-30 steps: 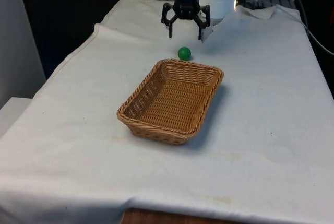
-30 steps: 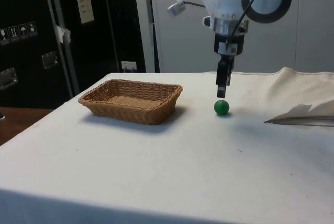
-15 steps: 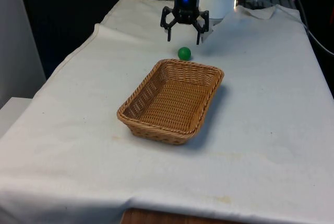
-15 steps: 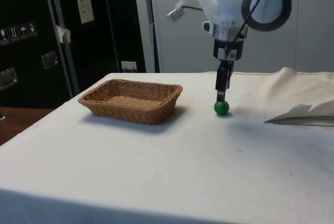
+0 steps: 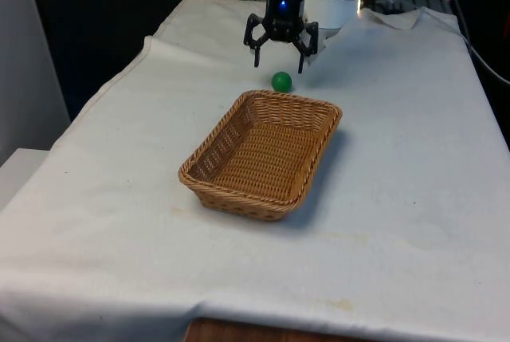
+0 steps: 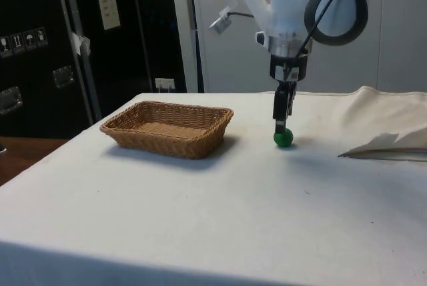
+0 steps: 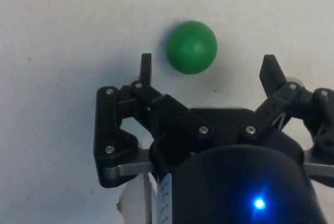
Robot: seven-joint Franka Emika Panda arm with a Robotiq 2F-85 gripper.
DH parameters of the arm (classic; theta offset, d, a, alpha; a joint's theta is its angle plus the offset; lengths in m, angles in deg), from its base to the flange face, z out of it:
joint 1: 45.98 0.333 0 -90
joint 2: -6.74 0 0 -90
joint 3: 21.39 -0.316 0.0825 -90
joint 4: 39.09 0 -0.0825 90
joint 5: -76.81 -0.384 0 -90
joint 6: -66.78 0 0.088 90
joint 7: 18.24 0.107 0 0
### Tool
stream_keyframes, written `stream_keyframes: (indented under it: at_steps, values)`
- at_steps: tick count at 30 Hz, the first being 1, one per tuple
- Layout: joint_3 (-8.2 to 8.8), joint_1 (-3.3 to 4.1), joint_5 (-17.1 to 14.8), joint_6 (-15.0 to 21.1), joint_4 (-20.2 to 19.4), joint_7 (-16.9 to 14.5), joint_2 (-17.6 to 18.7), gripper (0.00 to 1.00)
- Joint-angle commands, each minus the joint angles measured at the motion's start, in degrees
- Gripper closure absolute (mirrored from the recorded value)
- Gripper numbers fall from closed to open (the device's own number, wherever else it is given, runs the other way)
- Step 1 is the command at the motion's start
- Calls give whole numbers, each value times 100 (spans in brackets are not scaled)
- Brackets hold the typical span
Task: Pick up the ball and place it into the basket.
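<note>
We start with the worktop (image 5: 414, 167), draped in a white cloth that takes up most of the front view, with a fold of loose cloth at the right edge of the side view. On it, at the centre of the front view, sits the rectangular wicker basket (image 5: 263, 153), empty, its long axis running from lower left to upper right of that frame; in the side view it stands left of centre (image 6: 168, 128). Above it in the front view, near the top centre, hangs the black pincer (image 5: 280, 61), its fingers spread wide apart and holding nothing. The small green ball (image 5: 280, 81) rests on the cloth just beyond the basket's far rim, apart from it. The relation we care about is ball to pincer: in the front view the ball lies directly below the gap between the fingertips, and in the side view the fingertip reaches down to the ball's top (image 6: 283, 139), just right of the basket. In the wrist view the ball (image 7: 191, 47) sits between the two fingertips but a little forward of them, nearer one finger than the other. We judge that a short further descent would bracket the ball before closing; being round, it could roll if one finger touches first.
</note>
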Motion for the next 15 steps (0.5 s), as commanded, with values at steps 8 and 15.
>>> stream_keyframes:
  at_steps: [8, 15]
  values:
    - [-235, -34, -149, 206, 0, 155, 309, 0]
    - [-309, -63, -138, 264, 63, 292, 527, 0]
